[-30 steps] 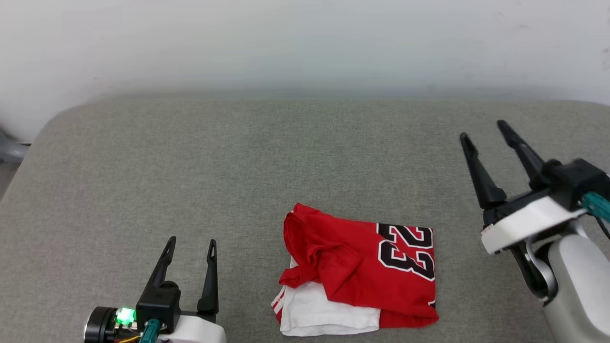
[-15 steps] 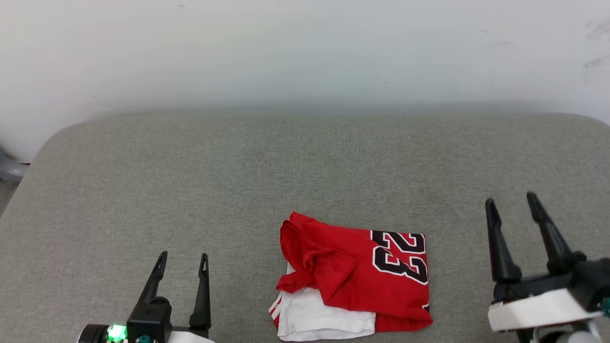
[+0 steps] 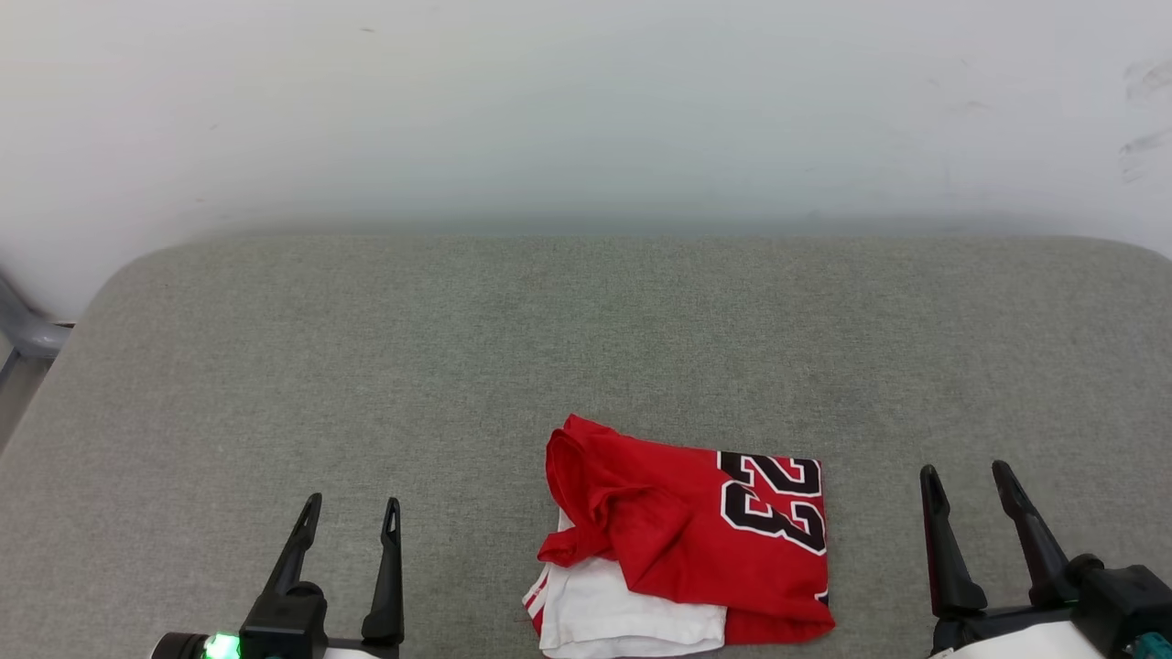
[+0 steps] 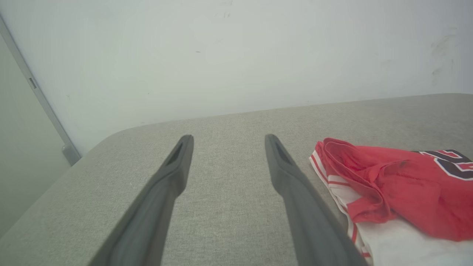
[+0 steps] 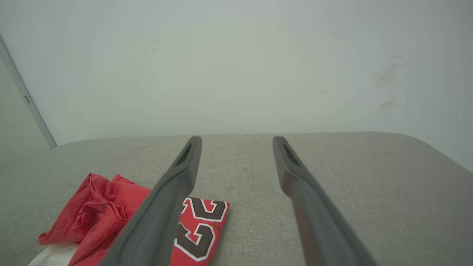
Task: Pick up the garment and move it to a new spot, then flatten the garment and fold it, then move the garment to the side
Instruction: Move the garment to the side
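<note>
The garment [image 3: 687,540] lies folded into a rough red rectangle on the grey padded table [image 3: 586,348], near its front edge, with a white sleeve part sticking out at the lower left and black white-edged numbers at its right end. My left gripper [image 3: 352,505] stands open at the lower left, well clear of the cloth. At the lower right my right gripper [image 3: 966,473] is open too, a little right of the garment. In the left wrist view the garment [image 4: 399,188] lies right of the empty gripper [image 4: 227,137]. In the right wrist view the garment [image 5: 107,218] lies left of the empty gripper [image 5: 236,138].
A pale wall [image 3: 586,110] rises behind the table's far edge. A grey metal frame [image 3: 23,329] stands past the table's left corner. Bare grey padding stretches left, right and behind the garment.
My right gripper has drawn back from high at the right down to the lower right corner. The left gripper sank lower in the picture. The camera tilted a little; the garment stayed put.
</note>
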You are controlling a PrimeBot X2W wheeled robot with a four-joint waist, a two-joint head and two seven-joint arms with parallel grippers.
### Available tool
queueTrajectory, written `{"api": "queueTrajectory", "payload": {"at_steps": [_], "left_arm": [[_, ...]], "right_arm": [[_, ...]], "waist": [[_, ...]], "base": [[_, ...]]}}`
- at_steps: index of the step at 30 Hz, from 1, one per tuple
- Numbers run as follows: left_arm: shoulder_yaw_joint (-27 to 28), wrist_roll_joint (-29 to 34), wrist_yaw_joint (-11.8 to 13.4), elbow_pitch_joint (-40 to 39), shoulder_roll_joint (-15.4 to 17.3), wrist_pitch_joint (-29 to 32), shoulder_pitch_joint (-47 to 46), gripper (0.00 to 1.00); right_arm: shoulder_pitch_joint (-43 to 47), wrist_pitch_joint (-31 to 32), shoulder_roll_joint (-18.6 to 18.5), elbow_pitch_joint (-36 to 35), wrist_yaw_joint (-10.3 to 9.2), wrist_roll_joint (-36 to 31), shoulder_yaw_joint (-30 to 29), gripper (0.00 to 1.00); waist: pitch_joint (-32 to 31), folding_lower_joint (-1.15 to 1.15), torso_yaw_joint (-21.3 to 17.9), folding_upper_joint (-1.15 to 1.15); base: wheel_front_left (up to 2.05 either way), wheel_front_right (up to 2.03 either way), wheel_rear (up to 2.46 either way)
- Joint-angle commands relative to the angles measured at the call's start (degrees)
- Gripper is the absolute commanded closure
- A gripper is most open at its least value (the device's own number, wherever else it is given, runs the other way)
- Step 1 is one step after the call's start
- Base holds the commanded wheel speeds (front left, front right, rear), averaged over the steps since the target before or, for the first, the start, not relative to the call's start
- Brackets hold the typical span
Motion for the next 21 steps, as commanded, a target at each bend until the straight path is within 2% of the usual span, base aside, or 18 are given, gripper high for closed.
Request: {"api": "queueTrajectory", "payload": {"at_steps": [1,13,21], "left_arm": [[0.07,0.11,-0.17,0.1,0.17,-0.15,0.33,0.0],[0.37,0.3,-0.36,0.93,-0.32,-0.15,0.46,0.0],[0.25,0.49,-0.4,1.27,-0.64,-0.15,-0.12,0.0]], "right_arm": [[0.87,-0.09,0.35,0.5,-0.05,0.6,-0.14,0.0],[0.91,-0.1,0.61,2.52,-0.05,-0.25,-0.11,0.0],[-3.48,-0.1,0.6,1.52,-0.05,-1.22,-1.27,0.0]], "waist": [[-0.16,0.0,0.17,0.0],[-0.6,0.0,0.47,0.0],[-0.3,0.0,0.52,0.0]], "base": [[0.0,0.0,0.0],[0.0,0.0,0.0],[0.0,0.0,0.0]]}}
